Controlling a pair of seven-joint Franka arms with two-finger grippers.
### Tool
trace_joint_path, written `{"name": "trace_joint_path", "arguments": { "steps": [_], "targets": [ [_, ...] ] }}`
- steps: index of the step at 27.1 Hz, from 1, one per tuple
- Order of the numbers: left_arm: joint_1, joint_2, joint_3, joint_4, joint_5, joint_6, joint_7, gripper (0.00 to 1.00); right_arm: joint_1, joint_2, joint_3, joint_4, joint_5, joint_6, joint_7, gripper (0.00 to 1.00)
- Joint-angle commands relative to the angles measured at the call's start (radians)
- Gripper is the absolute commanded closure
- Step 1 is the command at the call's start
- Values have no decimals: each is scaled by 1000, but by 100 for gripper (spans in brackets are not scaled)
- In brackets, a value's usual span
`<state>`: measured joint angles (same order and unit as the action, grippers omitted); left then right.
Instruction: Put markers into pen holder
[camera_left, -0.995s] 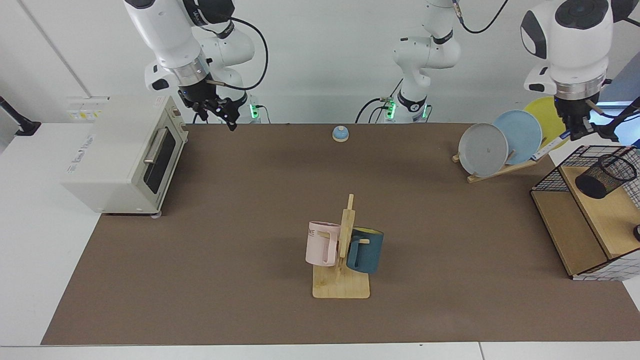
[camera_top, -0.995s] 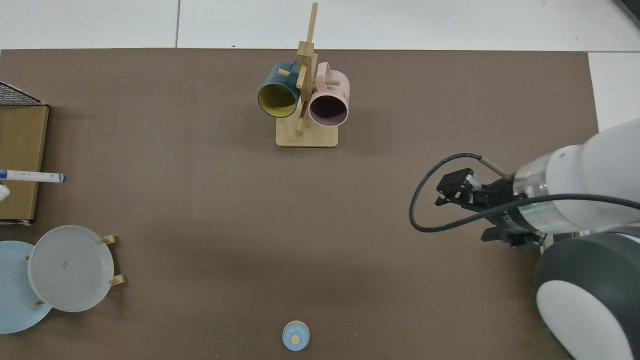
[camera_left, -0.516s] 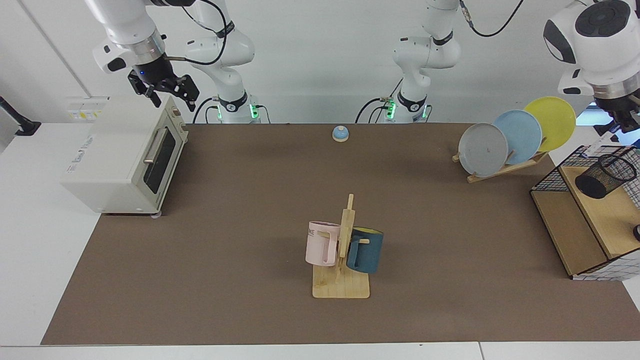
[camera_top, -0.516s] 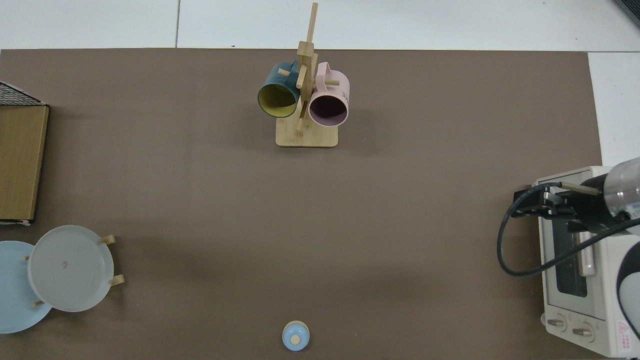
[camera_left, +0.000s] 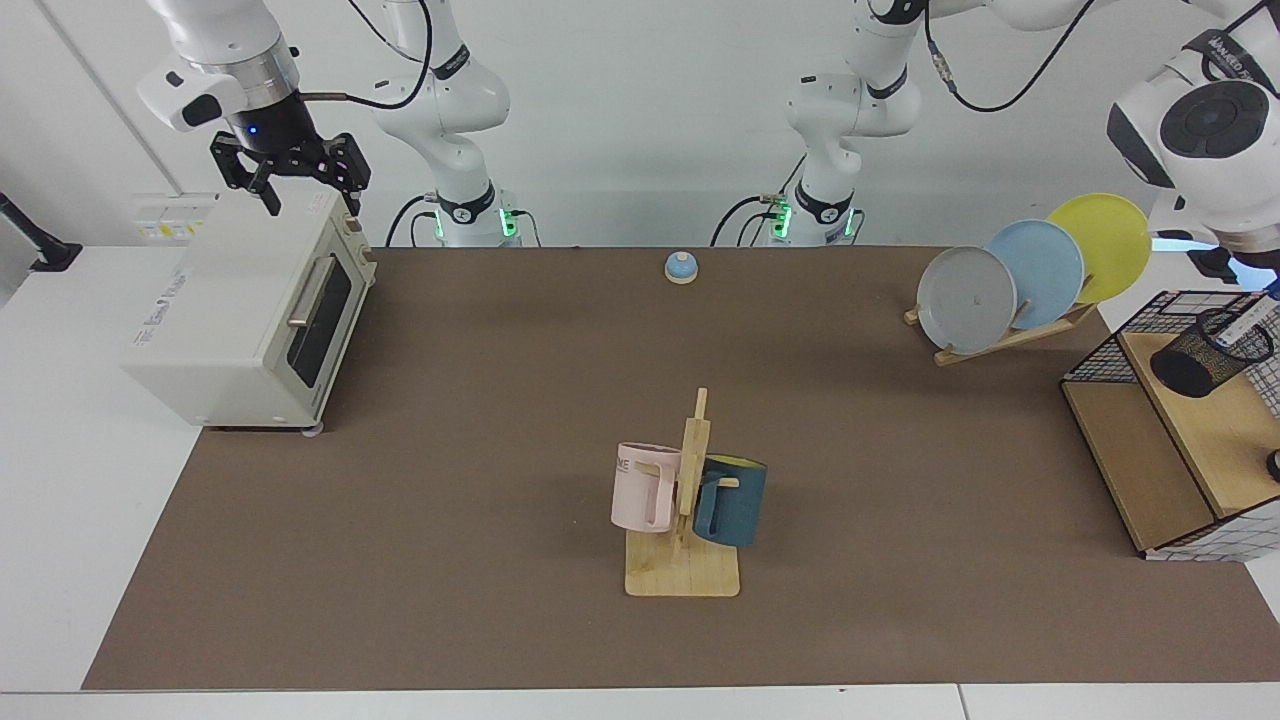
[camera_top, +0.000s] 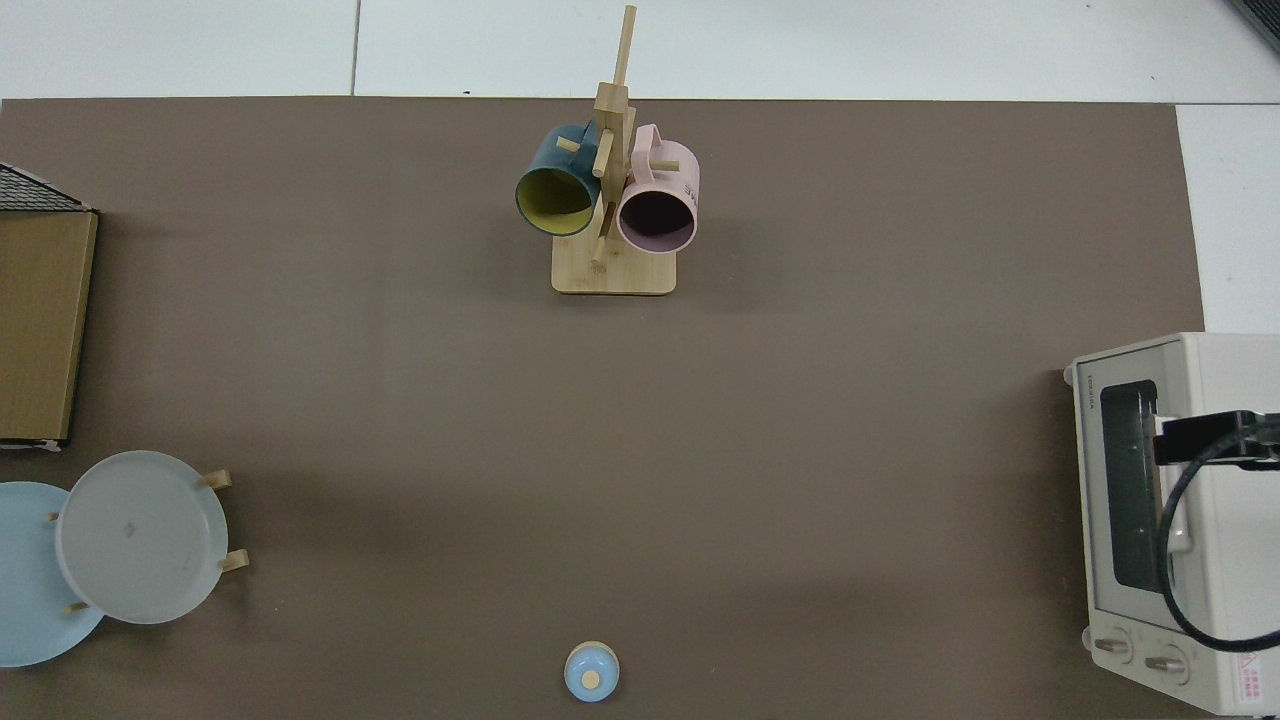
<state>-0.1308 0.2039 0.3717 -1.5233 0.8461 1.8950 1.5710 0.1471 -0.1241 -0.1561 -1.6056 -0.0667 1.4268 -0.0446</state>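
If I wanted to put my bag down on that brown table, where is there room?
The brown mat is bare between the white toaster oven and the wooden mug stand, and between that stand and the plate rack. The corner around the black wire basket is crowded.

Not much readable here tbh. The pale pink ceramic mug (camera_left: 645, 487) hanging on the wooden mug stand has dark letters near its rim, and "ME" is all that shows in the facing view. The cream-white boxy toaster oven (camera_left: 245, 310) has a small dark word at its door corner in the top view plus print on its side, both too tiny to make out.
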Motion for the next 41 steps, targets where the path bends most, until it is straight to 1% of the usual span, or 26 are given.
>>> {"name": "trace_joint_path", "arguments": {
  "steps": [1,3,6,8,12,16,18,21,23,27,33,34,35,36,39,41],
  "targets": [
    [14,87,3,81,39,7,20,100,-15,33,12,26,34,-25,-38,0],
    [22,107,7,100,41,12,18,100,-26,53,12,32,34,-31,-40,0],
    [52,140,12,144,42,0,23,100,-26,60,10,33,36,-29,-40,0],
    [54,144,13,156,45,-14,36,100,-23,52,12,33,38,-28,-43,0],
    [56,149,13,172,48,-24,41,100,-6,27,20,1,38,-26,-55,0],
    [56,146,16,170,50,-27,47,100,-9,21,21,-5,41,-25,-52,0],
    [56,143,26,167,50,-56,102,100,-17,18,18,-4,42,-26,-54,0],
    [51,143,26,164,44,-97,107,100,-20,15,17,-5,42,-26,-54,0],
    [46,141,26,161,44,-109,100,100,-17,14,17,-5,42,-28,-54,0],
    [40,140,26,135,47,-185,54,100,-11,15,18,-5,42,-22,-52,0],
    [37,146,26,111,76,-209,-22,100,-11,15,18,-5,42,-22,-52,0],
    [37,146,26,112,79,-217,-29,91,-11,15,18,-5,42,-22,-52,0],
    [37,146,24,112,80,-220,-29,57,-11,15,17,-5,42,-22,-52,0],
    [37,147,24,115,79,-221,-29,1,-11,15,17,-5,42,-22,-52,0],
    [37,150,16,120,80,-237,-32,0,-12,15,17,-5,42,-22,-52,0],
    [13,157,13,126,83,-257,-32,0,-11,15,18,-5,42,-22,-52,0]
  ]
}}
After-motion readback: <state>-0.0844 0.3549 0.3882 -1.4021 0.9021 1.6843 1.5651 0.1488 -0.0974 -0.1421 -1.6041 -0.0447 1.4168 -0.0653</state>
